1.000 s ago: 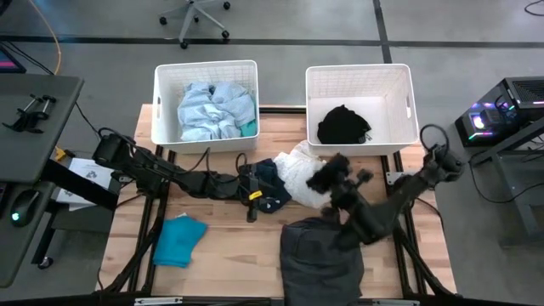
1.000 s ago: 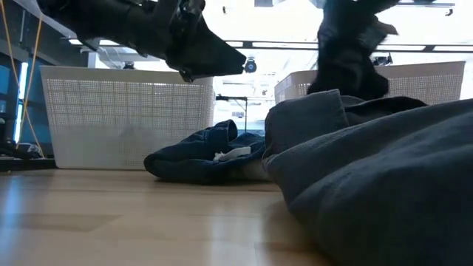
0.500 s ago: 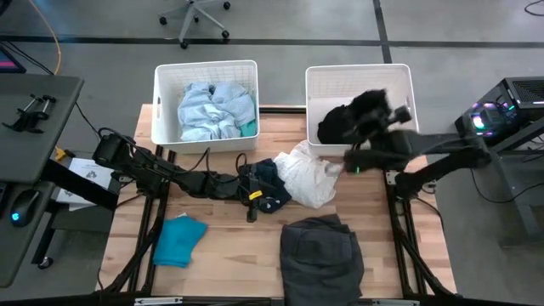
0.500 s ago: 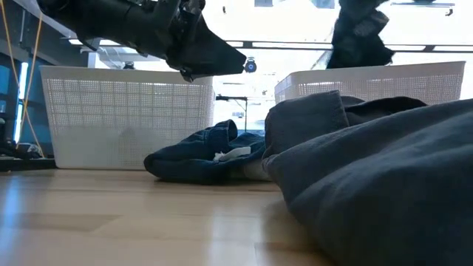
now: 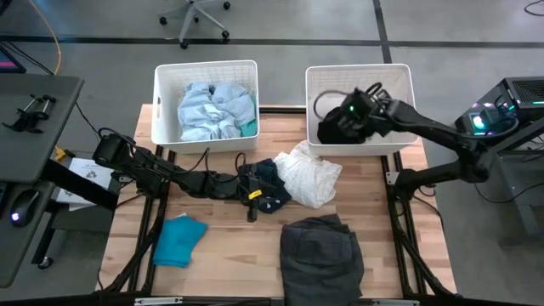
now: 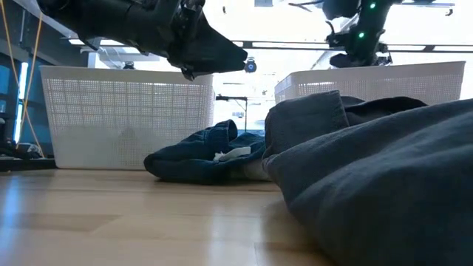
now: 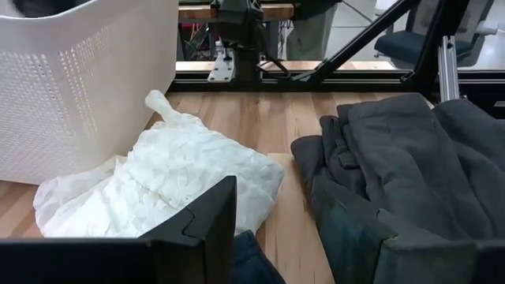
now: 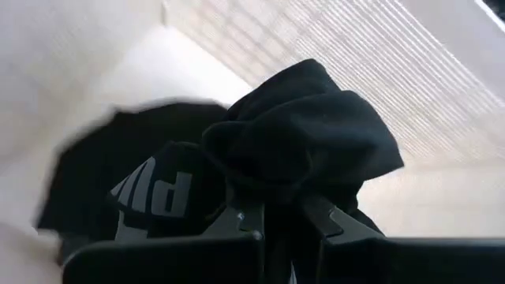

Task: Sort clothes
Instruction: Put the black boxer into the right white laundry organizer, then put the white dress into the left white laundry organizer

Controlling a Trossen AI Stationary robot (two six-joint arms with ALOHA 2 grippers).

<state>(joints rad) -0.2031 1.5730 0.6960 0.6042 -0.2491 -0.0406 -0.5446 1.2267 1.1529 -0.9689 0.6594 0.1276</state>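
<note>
My right gripper (image 5: 338,121) is over the right white basket (image 5: 399,81), shut on a black garment (image 8: 316,142). Under it another black piece with white lettering (image 8: 154,193) lies on the basket floor. My left gripper (image 5: 255,194) is open and empty, hovering just above the navy garment (image 5: 270,180) at the table's middle. Its fingers show in the left wrist view (image 7: 276,237), and it also shows in the low view (image 6: 222,59). A white garment (image 5: 308,174), a dark grey garment (image 5: 321,255) and a teal garment (image 5: 178,240) lie on the table. My right gripper pinches a bunched fold of the black garment (image 8: 280,185) between its two fingers, several layers thick. The fingers slant down into the basket from the table's right side. The bunch bulges out beyond the fingertips, over the black piece on the basket floor.
The left white basket (image 5: 166,81) holds pale blue clothes (image 5: 212,110) and a bit of teal. Both baskets stand at the table's far edge. The dark grey garment fills the near middle and blocks much of the low view (image 6: 369,170). Bare wood lies at the near left.
My right gripper has swung from above the dark grey garment at the table's middle toward the far edge, carrying the black garment raised clear. It has come down over the right basket, where the garment now hangs inside. My left arm has kept still.
</note>
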